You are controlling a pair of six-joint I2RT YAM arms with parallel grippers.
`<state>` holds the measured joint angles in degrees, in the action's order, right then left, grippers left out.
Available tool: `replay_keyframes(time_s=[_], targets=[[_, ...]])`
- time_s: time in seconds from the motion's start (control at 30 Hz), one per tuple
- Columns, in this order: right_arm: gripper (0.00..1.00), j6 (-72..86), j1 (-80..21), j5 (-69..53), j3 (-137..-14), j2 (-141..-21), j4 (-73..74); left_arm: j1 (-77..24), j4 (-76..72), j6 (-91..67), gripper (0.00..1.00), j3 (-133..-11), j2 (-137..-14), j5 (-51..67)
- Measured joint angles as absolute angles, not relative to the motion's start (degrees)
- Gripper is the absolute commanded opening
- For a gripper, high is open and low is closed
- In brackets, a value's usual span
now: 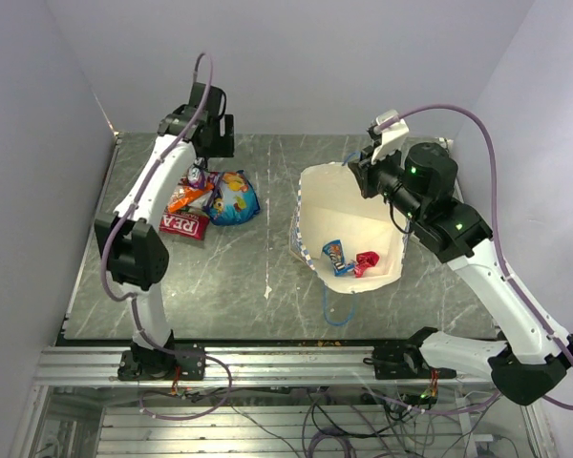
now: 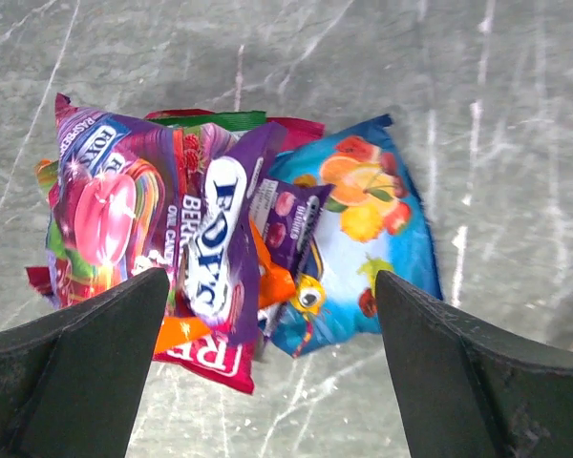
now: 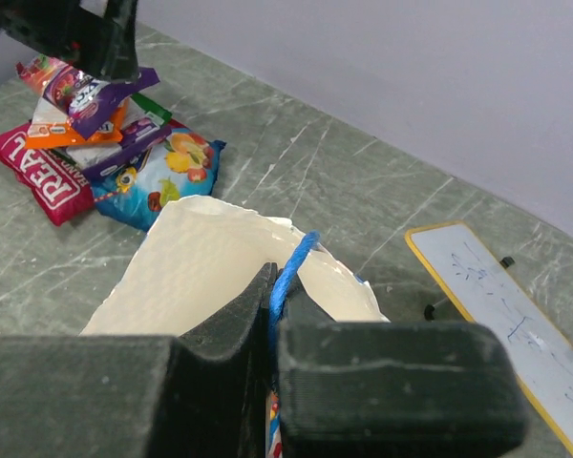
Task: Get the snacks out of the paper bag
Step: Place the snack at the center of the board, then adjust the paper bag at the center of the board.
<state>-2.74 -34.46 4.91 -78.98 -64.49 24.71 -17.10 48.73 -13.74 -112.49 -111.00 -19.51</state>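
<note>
Left arm: extended to the far-left part of the worktop (image 1: pixel 267 191), wrist turned down over the pile of snacks (image 1: pixel 210 200). The left end effector (image 2: pixel 267 296) is released. Its 2 fingers (image 2: pixel 95 353) stand wide apart above the pile, 1 on each side, with nothing between them in contact.

Right arm: reaches forward and bends inward at the elbow, with the wrist at the far rim of the paper bag (image 1: pixel 315 205). The right end effector (image 3: pixel 272 286) is clenched on a blue cord handle (image 3: pixel 291 262) at the bag's rim and holds the cream mouth open. The bag stands upright at centre-right of the worktop, well apart from the pile. A 2nd blue cord handle (image 1: pixel 339 310) lies on the worktop at the bag's near side.

Snacks outside the bag, overlapping in 1 heap:
- The red "REAL" packet (image 1: pixel 184 225) is at the bottom, on the near side.
- The blue packet (image 2: pixel 372 239) with fruit print lies flat on the right side of the heap.
- The orange packet (image 2: pixel 272 281) is partly covered by the others.
- The purple packet (image 2: pixel 220 239) lies on top, and another purple-pink packet (image 2: pixel 100 210) is to its left.
- A green edge (image 2: pixel 234 120) shows at the far side.

Snacks inside the bag: 1 small blue packet (image 1: pixel 334 254) and 1 red wrapped item (image 1: pixel 366 262), just beside each other on the bag floor.

Other: a white board (image 3: pixel 497 296) with a yellow rim lies flat on the worktop right of the bag.
</note>
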Motion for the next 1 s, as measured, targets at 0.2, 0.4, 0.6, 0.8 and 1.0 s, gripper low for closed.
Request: replay_keyframes(time_s=[0.2,0.4,0.6,0.8,1.0], targets=[[0.00,-2.11,-34.46,4.93,-79.09,-64.42,24.69,-19.40,49.87,-17.21,0.98,-111.83,-103.31,-13.85],[0.00,0.05,-34.46,5.19,-78.78,-63.31,24.10,-27.07,49.04,-21.91,1.00,-102.06,-92.47,-7.94],[0.00,2.63,-34.46,5.04,-78.11,-60.82,22.96,-33.10,48.73,-25.19,0.99,-93.43,-84.64,-3.18],[0.00,2.85,-34.46,4.43,-77.87,-60.05,21.08,-37.80,44.23,-28.23,0.99,-87.99,-75.92,-0.12],[0.00,-1.50,-34.44,5.15,-84.01,-64.75,19.49,-39.62,40.32,-29.17,0.99,-88.66,-73.89,1.30]])
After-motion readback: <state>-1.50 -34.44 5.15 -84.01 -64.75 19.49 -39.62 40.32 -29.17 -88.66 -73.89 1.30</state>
